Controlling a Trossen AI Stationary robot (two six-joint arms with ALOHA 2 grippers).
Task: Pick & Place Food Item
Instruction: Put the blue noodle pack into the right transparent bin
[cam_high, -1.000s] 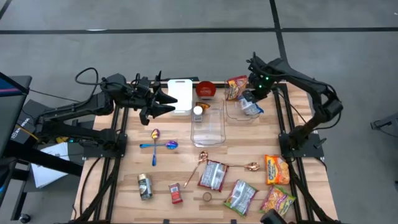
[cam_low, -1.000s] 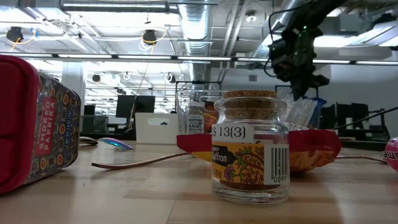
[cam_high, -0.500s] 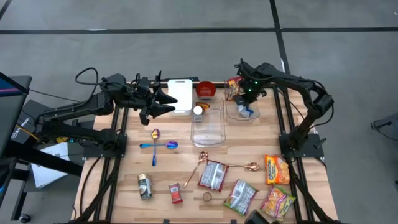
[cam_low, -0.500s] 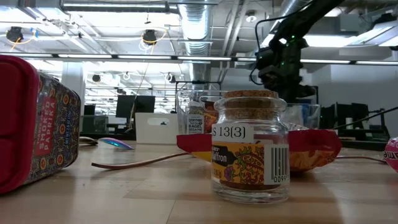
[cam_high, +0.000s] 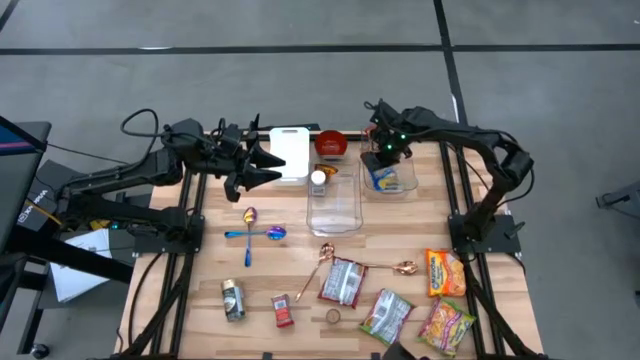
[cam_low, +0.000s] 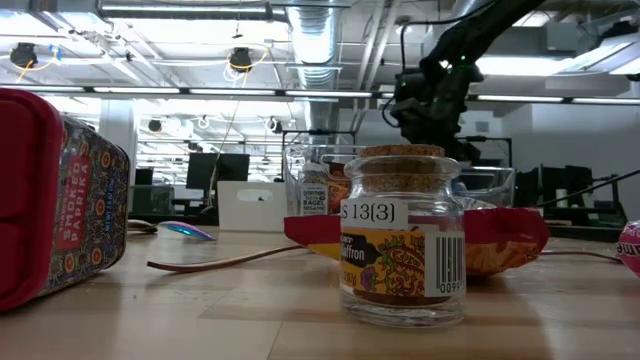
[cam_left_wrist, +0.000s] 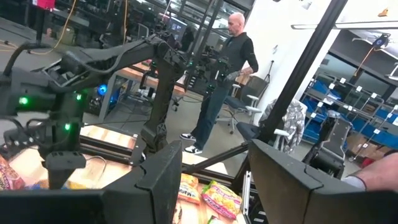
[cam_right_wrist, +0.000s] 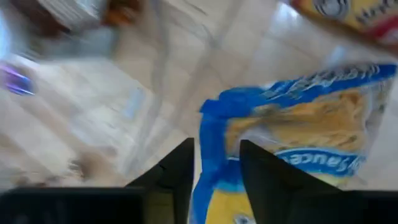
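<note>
A wooden table (cam_high: 300, 250) is seen from above, with a clear container (cam_high: 390, 178) set near its far right edge. The right gripper (cam_high: 385, 155) is held just over this container with its fingers (cam_right_wrist: 177, 171) slightly parted, gripping nothing. A blue and yellow food packet (cam_high: 384, 177) lies inside the container, while the left gripper (cam_high: 268, 165) is held with its fingers (cam_left_wrist: 158, 186) apart above the table's far left part.

The right wrist view is blurred: a blue noodle packet (cam_right_wrist: 298, 155) (its print unreadable) runs off the picture's edge.
</note>
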